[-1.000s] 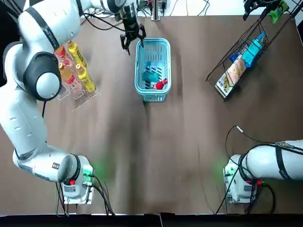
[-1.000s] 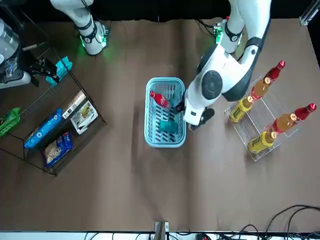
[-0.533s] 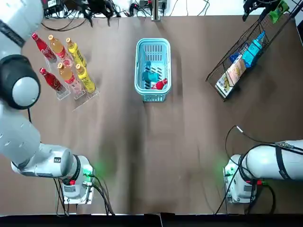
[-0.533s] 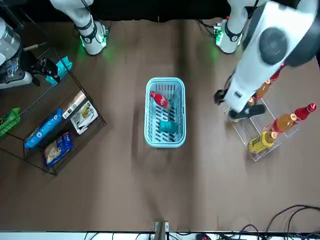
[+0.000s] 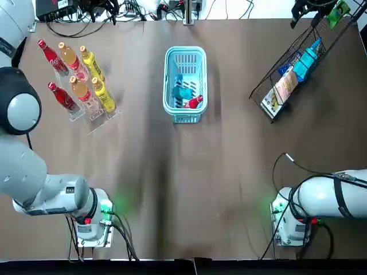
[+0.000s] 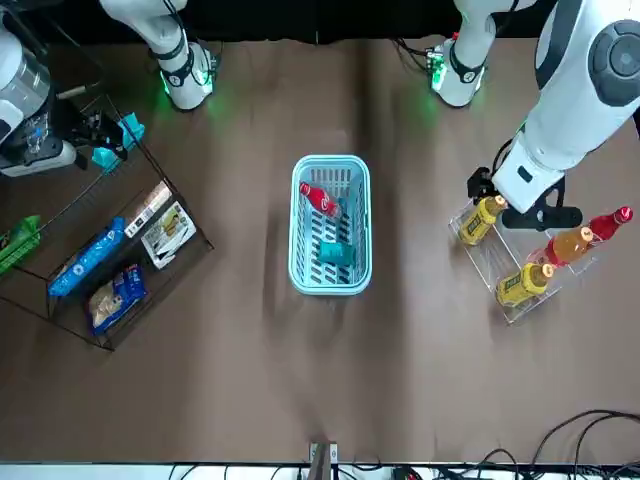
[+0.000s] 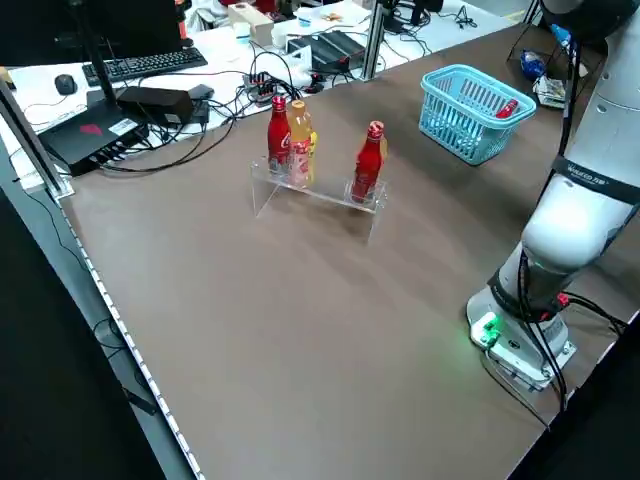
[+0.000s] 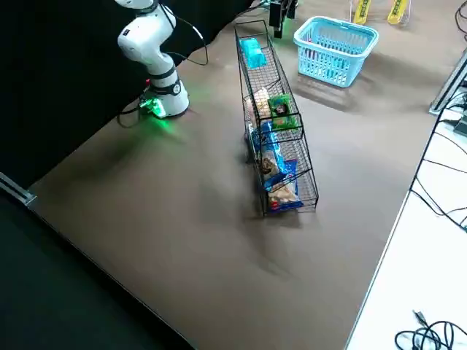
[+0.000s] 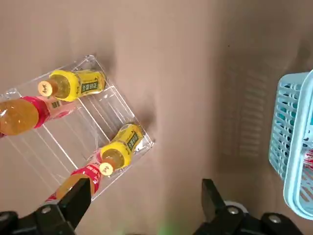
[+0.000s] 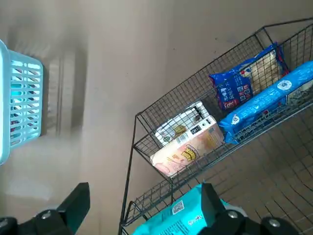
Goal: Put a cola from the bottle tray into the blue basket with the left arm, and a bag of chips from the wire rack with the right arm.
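Note:
The blue basket (image 5: 184,54) stands mid-table at the far side. A red cola bottle (image 5: 195,102) and a teal chip bag (image 5: 182,91) lie inside it. The clear bottle tray (image 5: 112,114) holds two more colas (image 5: 62,96), plus orange and yellow bottles. My left gripper (image 6: 515,203) hangs above the tray's basket-side end; in the left wrist view the left gripper (image 9: 145,200) is open with nothing between its fingers. My right gripper (image 10: 145,203) is open over the upper end of the wire rack (image 6: 60,300), just above a teal bag (image 10: 186,211).
The rack also holds a blue bag (image 6: 88,258), a white-and-orange pack (image 6: 165,230) and a green bag (image 6: 18,240). Cables and electronics (image 7: 150,100) lie past the far table edge. Both arm bases (image 5: 92,220) sit at the near edge.
My left arm has swung away from the basket's left side to above the bottle tray, its gripper holding nothing. The cola and teal bag stay in the basket. The right arm has barely moved.

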`<action>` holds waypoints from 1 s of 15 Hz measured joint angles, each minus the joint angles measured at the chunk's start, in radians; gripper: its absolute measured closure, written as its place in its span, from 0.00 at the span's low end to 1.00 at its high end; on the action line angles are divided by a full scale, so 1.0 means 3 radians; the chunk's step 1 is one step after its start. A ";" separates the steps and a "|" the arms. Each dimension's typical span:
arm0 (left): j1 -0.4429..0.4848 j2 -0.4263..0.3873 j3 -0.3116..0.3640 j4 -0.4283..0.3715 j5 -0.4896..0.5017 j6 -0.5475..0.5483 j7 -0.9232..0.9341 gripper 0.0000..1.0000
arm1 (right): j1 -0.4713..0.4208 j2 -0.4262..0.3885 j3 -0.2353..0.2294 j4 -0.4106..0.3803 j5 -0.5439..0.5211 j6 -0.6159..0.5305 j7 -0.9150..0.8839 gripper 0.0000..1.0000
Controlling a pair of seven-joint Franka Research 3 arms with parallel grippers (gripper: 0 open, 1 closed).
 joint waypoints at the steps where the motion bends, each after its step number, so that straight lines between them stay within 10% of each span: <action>1: -0.0005 -0.0002 0.0036 0.0000 0.0009 0.0000 0.0050 0.00 | 0.0007 -0.0003 0.0000 0.0005 0.0000 0.0000 0.0001 0.00; 7: -0.0440 -0.0297 0.1108 -0.0018 -0.0504 -0.0122 0.0591 0.00 | 0.0011 -0.0028 -0.0001 0.0056 -0.0025 0.0035 0.0001 0.00; 15: -0.0468 -0.0475 0.1152 -0.0180 -0.0532 -0.0217 0.0842 0.00 | 0.0072 -0.0028 0.0004 0.0056 -0.0116 0.0136 0.0000 0.00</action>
